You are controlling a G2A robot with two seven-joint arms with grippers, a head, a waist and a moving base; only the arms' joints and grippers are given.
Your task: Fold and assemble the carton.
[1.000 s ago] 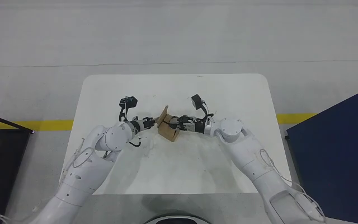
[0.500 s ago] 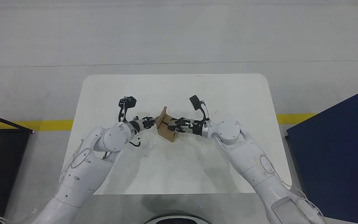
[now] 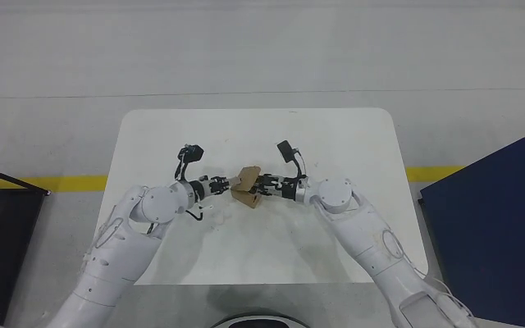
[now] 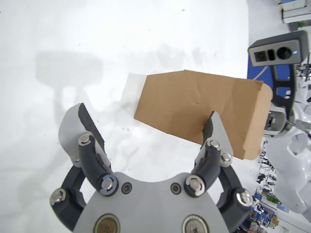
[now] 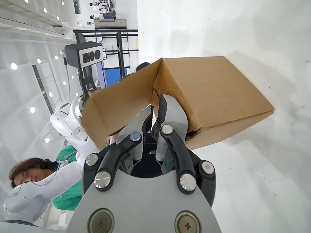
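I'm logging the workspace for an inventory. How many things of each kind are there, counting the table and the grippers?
carton: 1
table: 1
grippers: 2, left gripper and right gripper
Total: 4

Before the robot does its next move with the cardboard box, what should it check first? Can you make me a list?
1. Right gripper holds the carton, jaws shut on its wall: ok.
2. Left gripper jaws open, facing the carton: ok.
3. Carton rests on the table, away from its edges: ok.
4. Carton closed up: not ok, one flap sticks out open.
5. Left gripper touching the carton: cannot tell.
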